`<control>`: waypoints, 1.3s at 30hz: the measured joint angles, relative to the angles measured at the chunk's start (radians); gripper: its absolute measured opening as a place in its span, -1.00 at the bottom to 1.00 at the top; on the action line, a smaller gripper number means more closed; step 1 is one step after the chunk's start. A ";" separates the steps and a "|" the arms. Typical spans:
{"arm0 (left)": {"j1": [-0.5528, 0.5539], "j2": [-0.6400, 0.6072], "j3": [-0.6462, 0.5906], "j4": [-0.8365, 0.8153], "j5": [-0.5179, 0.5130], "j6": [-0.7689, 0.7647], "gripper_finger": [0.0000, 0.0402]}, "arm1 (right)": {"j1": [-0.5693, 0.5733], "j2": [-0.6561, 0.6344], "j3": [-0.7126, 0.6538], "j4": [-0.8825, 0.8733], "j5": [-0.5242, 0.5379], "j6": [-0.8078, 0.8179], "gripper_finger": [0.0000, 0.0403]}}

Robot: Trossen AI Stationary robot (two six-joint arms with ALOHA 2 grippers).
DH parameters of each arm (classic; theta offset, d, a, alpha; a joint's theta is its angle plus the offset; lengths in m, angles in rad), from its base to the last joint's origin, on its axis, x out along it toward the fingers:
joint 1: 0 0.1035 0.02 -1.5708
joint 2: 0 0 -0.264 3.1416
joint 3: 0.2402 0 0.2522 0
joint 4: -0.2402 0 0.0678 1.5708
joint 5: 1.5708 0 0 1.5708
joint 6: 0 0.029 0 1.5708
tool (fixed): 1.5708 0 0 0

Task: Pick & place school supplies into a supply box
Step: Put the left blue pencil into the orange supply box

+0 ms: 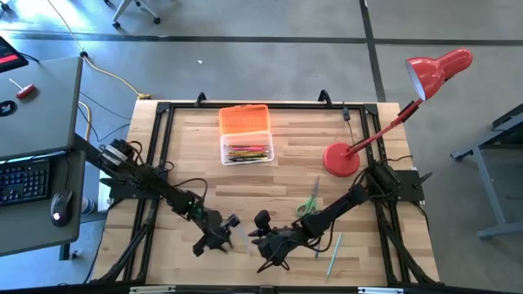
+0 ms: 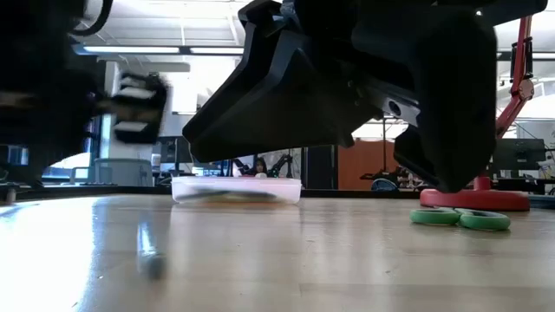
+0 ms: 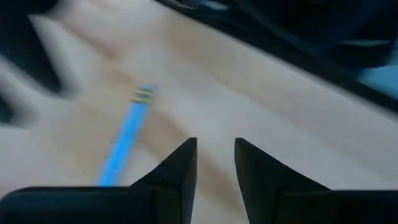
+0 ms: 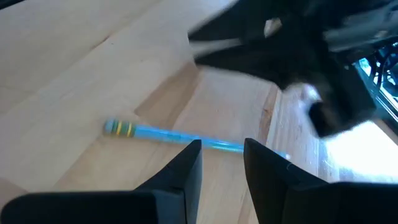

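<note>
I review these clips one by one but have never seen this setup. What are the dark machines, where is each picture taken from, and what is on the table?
Two robot arms work at a wooden table. One picture looks straight down, one looks level across the tabletop, and two come from cameras on the arms' wrists. The left gripper and right gripper hang low near the front edge, both open and empty. A blue pencil lies on the wood between them. Farther back stand a clear supply box with an orange lid, green scissors and a red lamp.
</note>
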 joint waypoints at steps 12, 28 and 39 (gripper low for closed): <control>0.164 -0.006 0.000 0.117 -0.038 0.248 -0.30 | 0.006 -0.003 0.004 -0.330 -0.075 0.498 -0.51; 0.295 -0.006 0.000 0.162 -0.224 0.154 -0.30 | 0.027 0.000 0.000 -0.202 0.359 1.053 -0.51; 0.199 -0.107 0.001 0.196 -0.784 0.151 -0.30 | 0.091 0.085 0.028 -0.128 0.340 1.150 -0.51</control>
